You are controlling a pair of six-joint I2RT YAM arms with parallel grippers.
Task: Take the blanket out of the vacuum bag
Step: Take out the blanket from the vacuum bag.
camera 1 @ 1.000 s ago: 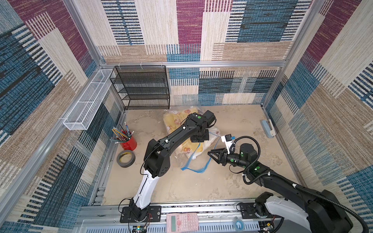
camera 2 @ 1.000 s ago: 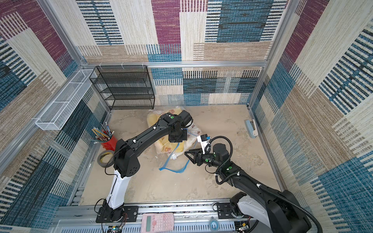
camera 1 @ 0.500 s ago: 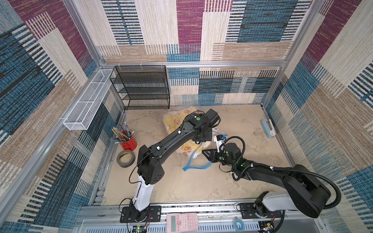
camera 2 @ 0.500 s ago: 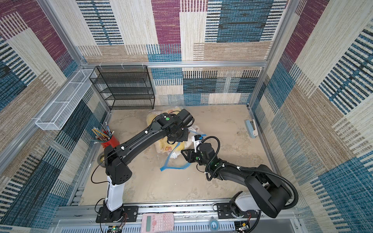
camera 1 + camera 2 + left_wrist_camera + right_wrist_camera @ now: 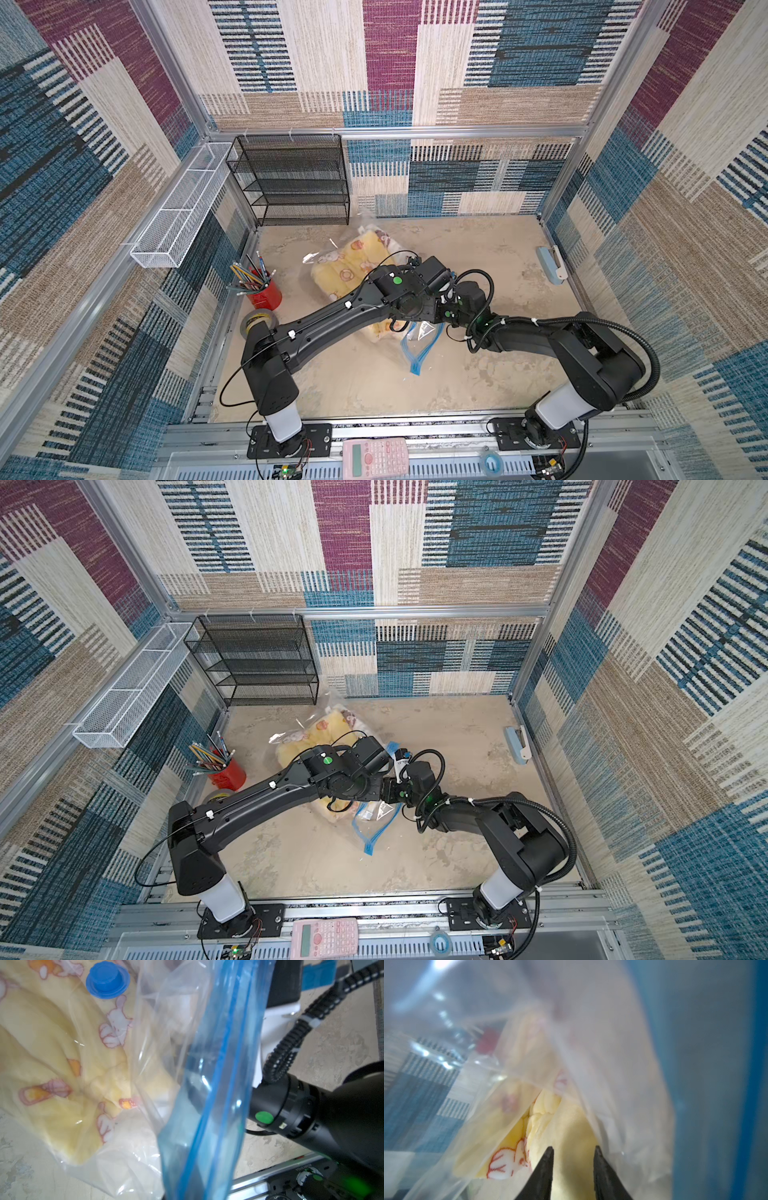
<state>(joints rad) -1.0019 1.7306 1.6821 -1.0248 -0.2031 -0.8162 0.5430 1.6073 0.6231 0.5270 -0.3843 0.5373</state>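
Right gripper reached inside the mouth of the vacuum bag, jaws narrower but parted.
A second earlier it hung outside, wider; now I saw its tips over a fold of the yellow blanket, not visibly pinching, so I judged the grab was next. Left gripper, clenched, seemed to hold the zip edge up. The vacuum bag lay mid-table, long axis far to near, mouth pointing right and slightly near.
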